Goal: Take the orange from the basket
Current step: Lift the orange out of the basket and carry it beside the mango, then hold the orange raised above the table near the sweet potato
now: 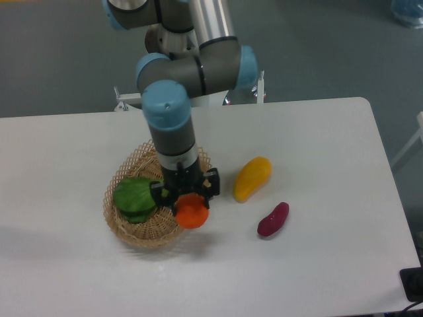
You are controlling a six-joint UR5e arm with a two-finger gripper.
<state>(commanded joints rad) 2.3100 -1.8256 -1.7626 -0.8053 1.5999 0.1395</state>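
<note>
The orange (192,212) is small, round and bright orange. It sits right under my gripper (188,197), over the right front part of the wicker basket (135,236). The black fingers come down on the orange's top, and the jaws appear shut around it. I cannot tell whether the orange is lifted off the basket or still resting in it. The arm stands upright over the basket and hides its back right part.
A green leafy vegetable (135,197) lies in the basket's left half, close to the gripper. A yellow mango-like fruit (252,178) and a purple sweet potato (273,220) lie on the white table (317,152) to the right of the basket.
</note>
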